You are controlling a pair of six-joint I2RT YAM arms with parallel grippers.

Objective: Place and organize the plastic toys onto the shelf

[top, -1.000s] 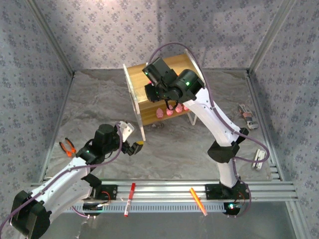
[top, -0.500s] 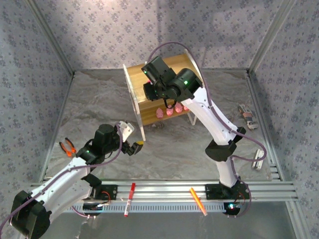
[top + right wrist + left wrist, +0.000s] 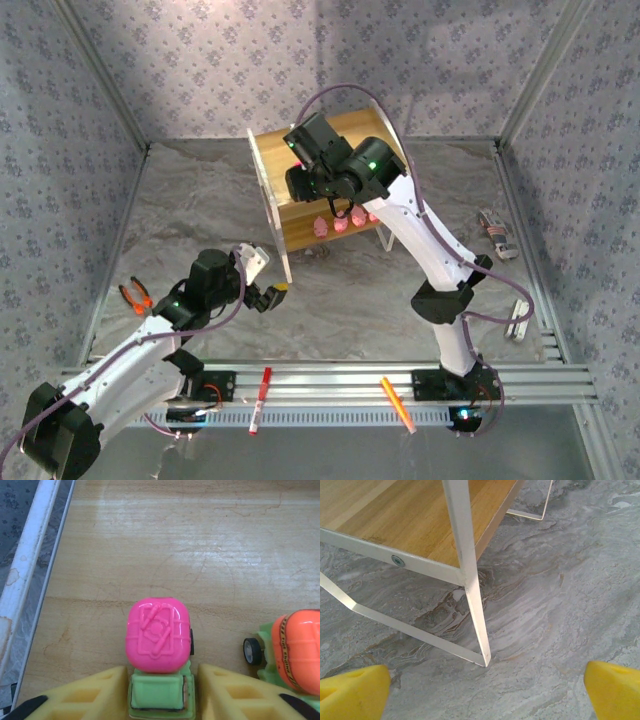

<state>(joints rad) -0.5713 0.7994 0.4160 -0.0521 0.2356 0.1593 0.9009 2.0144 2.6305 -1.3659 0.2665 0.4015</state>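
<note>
Right claw (image 3: 162, 674): released. Its yellow fingers (image 3: 102, 692) flank the green cab of the pink-topped truck (image 3: 158, 635). A thin dark gap shows on the cab's 3 o'clock side. On the 9 o'clock side I cannot tell whether the pad touches.

The truck sits upright on a wooden board of the shelf (image 3: 175, 540), pink top pointing to 12 o'clock in the wrist view. At its 3 o'clock stands the orange-topped truck (image 3: 295, 650), near but apart, on the same board. At 9 o'clock the board ends at the shelf's white rail (image 3: 30, 555), with grey surface beyond it.

In the top view the right arm reaches over the shelf's upper board (image 3: 355, 125). I cannot tell the tier from the wrist view alone. Pink figures (image 3: 322, 227) stand in a row on the lower board, at 6 o'clock of the right wrist.

Left claw (image 3: 482, 695): released, fingers wide apart, nothing between them. It hangs above the bare surface (image 3: 560, 605). A white leg (image 3: 470, 580) of the shelf meets the surface at its 12 o'clock. In the top view this claw lies at 7 o'clock of the shelf, just off its corner.

Outer items, top view:
- Pliers (image 3: 135, 294) at the 9 o'clock edge of the surface.
- Red marker (image 3: 260, 398) and orange marker (image 3: 397, 402) on the rail at 6 o'clock, well apart.
</note>
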